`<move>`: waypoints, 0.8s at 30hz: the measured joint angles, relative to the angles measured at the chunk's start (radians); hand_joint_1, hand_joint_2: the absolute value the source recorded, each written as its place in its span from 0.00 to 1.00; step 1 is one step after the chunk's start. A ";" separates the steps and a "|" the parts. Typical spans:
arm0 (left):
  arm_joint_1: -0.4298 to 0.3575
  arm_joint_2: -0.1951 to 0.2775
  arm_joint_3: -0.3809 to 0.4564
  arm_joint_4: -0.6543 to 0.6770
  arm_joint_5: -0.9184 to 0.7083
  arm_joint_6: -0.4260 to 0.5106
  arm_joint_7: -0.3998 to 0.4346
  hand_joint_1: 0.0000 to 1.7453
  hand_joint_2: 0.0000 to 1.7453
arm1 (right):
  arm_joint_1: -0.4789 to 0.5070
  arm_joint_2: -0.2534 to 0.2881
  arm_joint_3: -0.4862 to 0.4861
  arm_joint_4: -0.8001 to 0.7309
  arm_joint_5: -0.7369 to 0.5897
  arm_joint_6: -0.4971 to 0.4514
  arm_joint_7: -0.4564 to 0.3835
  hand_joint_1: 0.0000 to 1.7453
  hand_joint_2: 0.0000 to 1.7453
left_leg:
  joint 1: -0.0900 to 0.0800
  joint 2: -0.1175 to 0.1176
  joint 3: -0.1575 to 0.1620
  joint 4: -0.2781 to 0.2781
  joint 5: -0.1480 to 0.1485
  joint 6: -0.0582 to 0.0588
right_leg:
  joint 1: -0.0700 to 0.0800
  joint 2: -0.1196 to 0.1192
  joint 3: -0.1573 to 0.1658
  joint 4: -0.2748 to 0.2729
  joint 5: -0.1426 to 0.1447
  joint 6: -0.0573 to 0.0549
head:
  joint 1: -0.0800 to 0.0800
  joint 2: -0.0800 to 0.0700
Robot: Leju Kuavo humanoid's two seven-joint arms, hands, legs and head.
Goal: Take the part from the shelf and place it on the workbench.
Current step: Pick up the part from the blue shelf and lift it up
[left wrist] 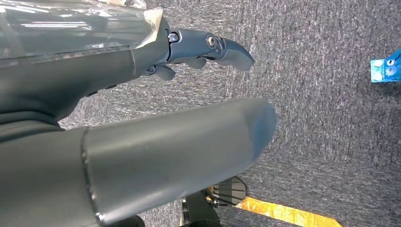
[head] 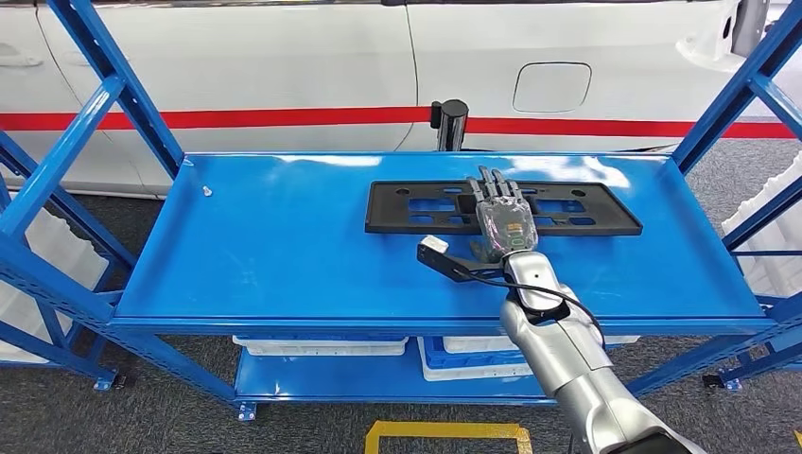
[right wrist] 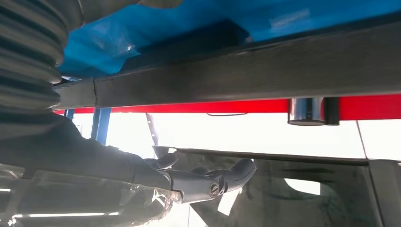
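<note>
A flat black slotted part [head: 586, 213] lies toward the back of the blue shelf top [head: 284, 246]. My right hand [head: 503, 218] reaches over the part's middle with its fingers stretched out flat above it and nothing gripped. In the right wrist view the part's near edge [right wrist: 236, 75] runs across as a dark bar against the blue shelf [right wrist: 142, 28], and the dark fingers [right wrist: 227, 177] stand apart from it. My left hand [left wrist: 142, 94] hangs over grey carpet, fingers apart and holding nothing.
Blue uprights [head: 113, 85] frame both ends of the shelf. A white car and a black post [head: 450, 121] with a red belt stand behind it. White and blue bins [head: 322, 345] sit on the lower level. A small white piece [head: 206, 191] lies at the shelf's left.
</note>
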 joint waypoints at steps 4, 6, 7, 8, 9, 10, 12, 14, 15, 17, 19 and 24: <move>0.002 0.004 0.001 0.000 0.000 -0.001 -0.009 0.00 0.00 | 0.001 0.003 -0.023 0.008 0.010 -0.008 -0.007 0.99 1.00 | 0.000 0.000 0.001 0.000 0.000 0.000 | 0.000 0.000 0.001 0.000 0.000 0.000 | 0.000 0.000; 0.003 0.008 0.002 0.000 -0.001 -0.002 -0.019 0.00 0.00 | 0.001 0.005 -0.031 0.012 0.015 -0.008 -0.022 1.00 1.00 | 0.000 0.000 0.000 0.000 0.000 0.000 | 0.000 0.000 0.001 0.000 0.000 0.000 | 0.000 0.000; 0.003 0.009 0.003 0.000 -0.002 -0.002 -0.026 0.00 0.00 | 0.001 0.006 -0.033 0.015 0.017 -0.008 -0.029 1.00 1.00 | 0.000 0.000 0.000 0.000 0.000 0.000 | 0.000 0.000 0.001 0.000 0.000 0.000 | 0.000 0.000; 0.003 0.011 0.004 0.000 -0.004 -0.002 -0.035 0.00 0.00 | 0.001 0.008 -0.035 0.018 0.018 -0.008 -0.035 1.00 1.00 | 0.000 0.000 0.000 0.000 0.000 0.000 | 0.000 0.000 0.001 0.000 0.000 0.000 | 0.000 0.000; 0.003 0.012 0.006 0.000 -0.006 -0.001 -0.047 0.00 0.00 | 0.001 0.011 -0.036 0.021 0.018 -0.009 -0.041 1.00 1.00 | 0.000 0.000 0.000 0.000 0.000 0.000 | 0.000 0.000 0.000 0.000 0.000 0.000 | 0.000 0.000; 0.003 0.013 0.008 0.000 -0.008 0.001 -0.060 0.00 0.00 | 0.001 0.014 -0.037 0.024 0.018 -0.010 -0.045 1.00 1.00 | 0.000 0.000 0.000 0.000 0.000 0.000 | 0.000 0.000 0.000 0.000 0.000 0.000 | 0.000 0.000; 0.004 0.014 0.013 0.000 -0.012 0.008 -0.091 0.00 0.00 | 0.003 0.020 -0.039 0.027 0.019 -0.012 -0.051 1.00 1.00 | 0.000 0.000 0.000 0.000 0.000 0.000 | 0.000 0.000 0.000 0.000 0.000 0.000 | 0.000 0.000; 0.005 0.015 0.016 0.000 -0.021 0.019 -0.118 0.00 0.00 | 0.008 0.025 -0.041 0.025 0.022 -0.015 -0.054 1.00 1.00 | 0.000 0.000 0.000 0.000 0.000 0.000 | 0.000 0.000 -0.001 0.000 0.000 0.000 | 0.000 0.000; 0.005 0.015 0.017 0.000 -0.027 0.025 -0.130 0.00 0.00 | 0.015 0.026 -0.042 0.019 0.023 -0.017 -0.055 1.00 1.00 | 0.000 0.000 0.000 0.000 0.000 0.000 | 0.000 0.000 -0.001 0.000 0.000 0.000 | 0.000 0.000; 0.005 0.015 0.017 0.000 -0.037 0.036 -0.153 0.00 0.00 | 0.036 0.026 -0.045 -0.006 0.022 -0.021 -0.062 1.00 1.00 | 0.000 0.000 0.000 0.000 0.000 0.000 | 0.000 0.000 -0.001 0.000 0.000 0.000 | 0.000 0.000; 0.004 0.015 0.018 0.000 -0.040 0.045 -0.177 0.00 0.00 | 0.062 0.026 -0.048 -0.041 0.019 -0.023 -0.073 1.00 1.00 | 0.000 0.000 -0.001 0.000 0.000 0.000 | 0.000 0.000 -0.002 0.000 0.000 0.000 | 0.000 0.000; 0.000 0.014 0.024 -0.001 -0.040 0.074 -0.264 0.00 0.00 | 0.122 0.012 -0.060 -0.147 0.015 -0.036 -0.098 1.00 1.00 | 0.000 0.000 -0.003 0.000 0.000 0.000 | 0.000 0.000 -0.003 0.000 0.000 0.000 | 0.000 0.000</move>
